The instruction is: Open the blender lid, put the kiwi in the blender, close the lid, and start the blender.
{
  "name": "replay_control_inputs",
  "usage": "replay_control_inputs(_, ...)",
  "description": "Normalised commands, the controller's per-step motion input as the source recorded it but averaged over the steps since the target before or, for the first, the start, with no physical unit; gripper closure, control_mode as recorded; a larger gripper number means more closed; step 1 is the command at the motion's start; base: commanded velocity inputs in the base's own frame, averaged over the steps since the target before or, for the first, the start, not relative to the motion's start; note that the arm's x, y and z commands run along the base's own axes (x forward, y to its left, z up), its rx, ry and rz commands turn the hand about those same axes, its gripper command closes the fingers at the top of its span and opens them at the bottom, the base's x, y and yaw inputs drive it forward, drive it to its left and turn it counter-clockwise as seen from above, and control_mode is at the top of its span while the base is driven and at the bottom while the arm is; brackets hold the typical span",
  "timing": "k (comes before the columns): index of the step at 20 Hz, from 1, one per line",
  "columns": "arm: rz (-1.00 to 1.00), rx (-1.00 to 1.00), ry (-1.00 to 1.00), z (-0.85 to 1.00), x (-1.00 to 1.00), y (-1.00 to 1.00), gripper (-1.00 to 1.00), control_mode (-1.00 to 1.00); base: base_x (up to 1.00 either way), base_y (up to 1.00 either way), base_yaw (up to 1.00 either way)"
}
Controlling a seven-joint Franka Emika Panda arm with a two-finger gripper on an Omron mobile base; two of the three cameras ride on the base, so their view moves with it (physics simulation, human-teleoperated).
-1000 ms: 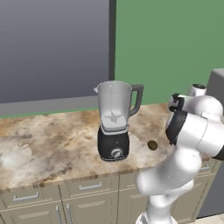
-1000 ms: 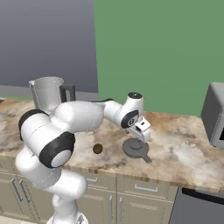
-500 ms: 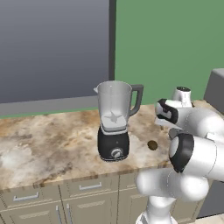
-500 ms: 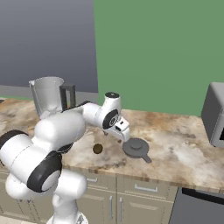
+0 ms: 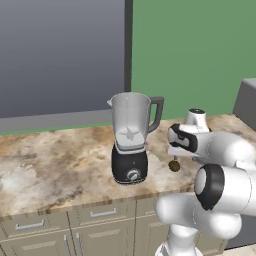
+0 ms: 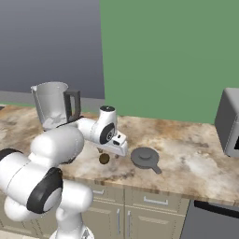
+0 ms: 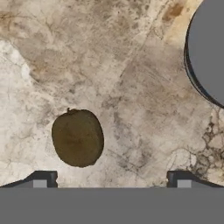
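The blender [image 5: 131, 145] stands on the marble counter, and its clear jar [image 6: 50, 104] is open at the top with no cap on it. The blender lid [image 6: 145, 158] lies flat on the counter to the right of the arm; its dark rim [image 7: 205, 52] shows at the upper right of the hand view. The kiwi [image 5: 174, 165] [image 6: 104, 158] [image 7: 78, 138] rests on the counter between blender and lid. My gripper [image 5: 176, 157] [image 6: 110, 152] [image 7: 111, 181] hovers just above the kiwi, open and empty. In the hand view the kiwi sits toward the left fingertip [image 7: 41, 180].
A grey appliance [image 6: 229, 122] stands at the counter's right end. The counter's front edge [image 6: 140, 186] runs above the drawers. A dark window panel [image 5: 60, 55] and a green wall [image 5: 190, 50] are behind the blender.
The arm has swung left, away from the lid lying on the counter, and now hangs over the kiwi. The jaws have stayed wide.
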Motion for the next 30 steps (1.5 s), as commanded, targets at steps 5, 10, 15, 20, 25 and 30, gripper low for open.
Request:
replay_control_inputs(5, 0.20, 0.00, 0.11, -0.23, 0.00, 0.37, -1.00, -1.00, 0.00, 0.00, 0.00)
replay_control_inputs(10, 0.18, 0.00, 0.06, -0.22, 0.08, 0.09, -1.00, -1.00, 0.00, 0.00, 0.00)
replay_control_inputs(15, 0.11, 0.00, 0.00, -0.09, 0.27, 0.00, -1.00, -1.00, 0.00, 0.00, 0.00)
replay_control_inputs(20, 0.09, 0.00, 0.00, -0.13, 0.21, 0.00, -1.00, -1.00, 0.00, 0.00, 0.00)
replay_control_inputs(25, 0.08, 0.00, 0.00, -0.39, -0.09, 0.00, -1.00, -1.00, 0.00, 0.00, 0.00)
replay_control_inputs(30, 0.05, 0.00, 0.00, -0.44, -0.10, 0.07, 1.00, -1.00, 0.00, 0.00, 0.00)
